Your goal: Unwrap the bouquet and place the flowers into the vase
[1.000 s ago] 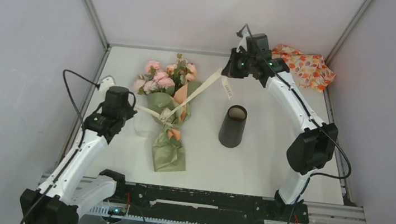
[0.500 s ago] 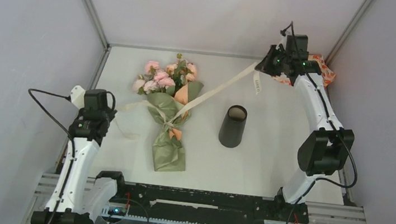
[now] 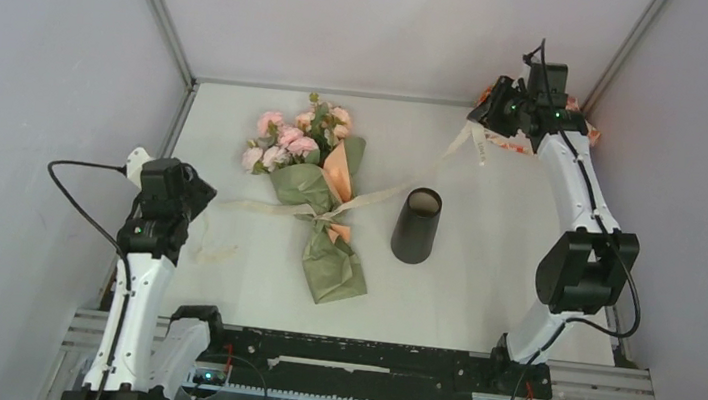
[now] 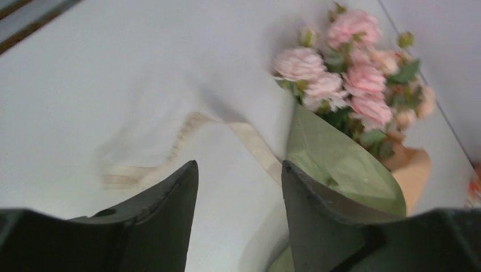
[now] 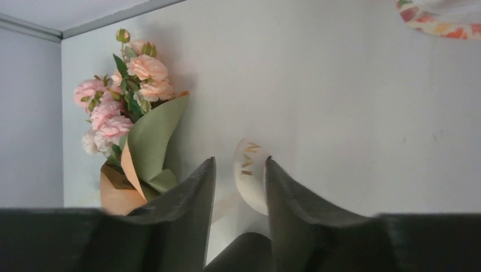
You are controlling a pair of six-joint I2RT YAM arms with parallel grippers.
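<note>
Plainly, the left claw (image 4: 238,167) stood with its two dark fingers apart and nothing between them, well above the left side of the table (image 3: 482,275). Just beyond its tips lay one slack tail of the cream ribbon (image 4: 252,144), curling loosely on the white surface and running on to the sage-green paper wrap (image 4: 340,164). The right claw (image 5: 239,161), up at the far right corner, also had its fingers apart. The ribbon's other end, printed in gold, showed in the gap between them, but whether it touched either finger could not be told. Beside that claw, against the far right edge, lay an orange-and-white patterned cloth (image 5: 439,27), partly hidden by the arm in the overhead view. From there the ribbon sagged down and leftward, past the far left side of the vase (image 3: 416,225), to the waist of the bouquet (image 3: 315,201). The bouquet lay flat near the middle of the table, still in its green and orange-brown paper, with its pink and peach roses (image 3: 292,138) toward the far wall and its wrapped stem end angled toward the near right. The matte black vase stood upright just to the right of the bouquet, apart from it, its pale inside open to the overhead camera.
</note>
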